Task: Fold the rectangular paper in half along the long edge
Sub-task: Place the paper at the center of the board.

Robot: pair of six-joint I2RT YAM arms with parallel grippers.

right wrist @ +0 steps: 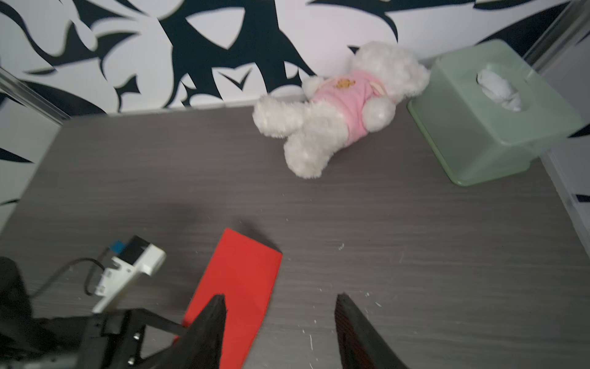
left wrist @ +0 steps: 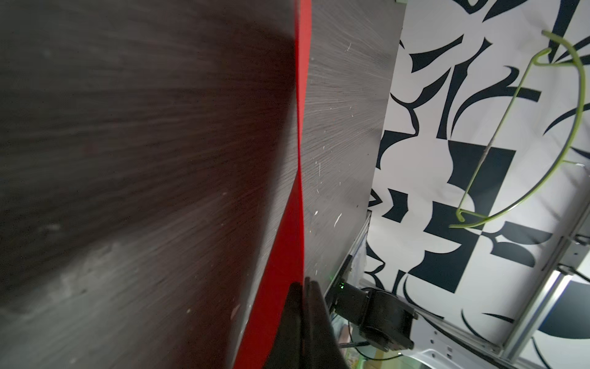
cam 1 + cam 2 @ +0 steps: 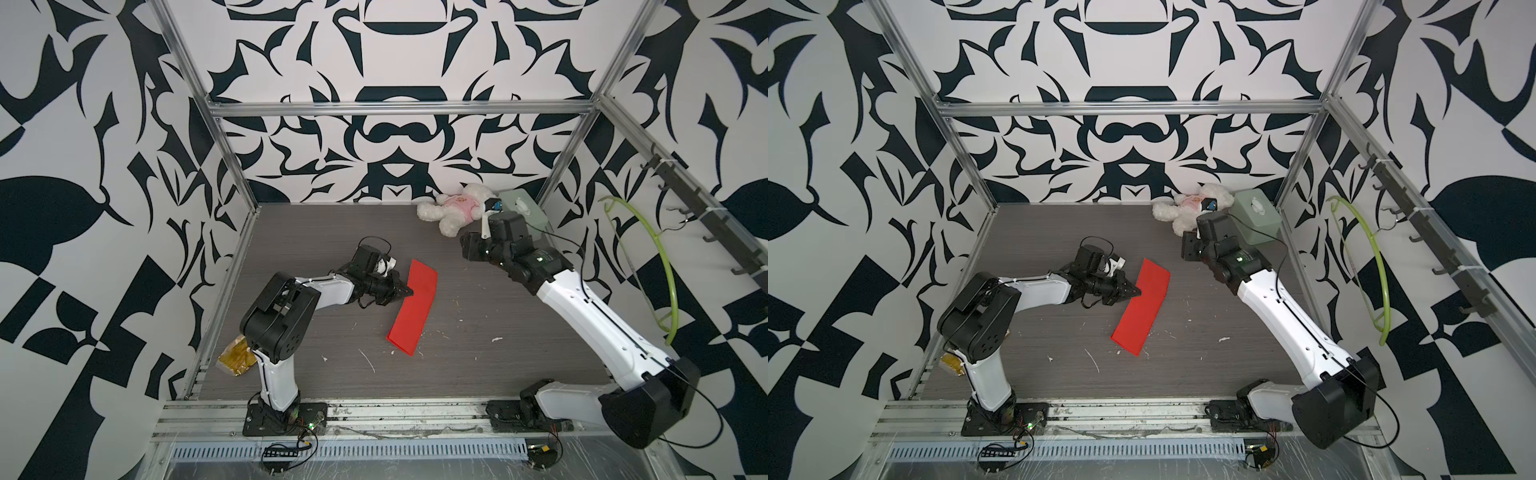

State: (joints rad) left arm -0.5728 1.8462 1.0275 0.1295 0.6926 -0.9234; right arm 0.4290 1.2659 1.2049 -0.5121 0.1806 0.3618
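We see the left end effector (image 3: 410,292) pinched tight on a long edge of the rectangular paper (image 3: 413,316) — it lies slantwise mid-counter (image 3: 478,365). The right end effector (image 1: 281,319) hangs nearby — jaws partly apart, empty.

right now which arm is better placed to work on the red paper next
Left. The left gripper, shut, has its tips at the rectangular paper's long edge. The right gripper is open and raised, apart from the paper, nearer the plush bear.
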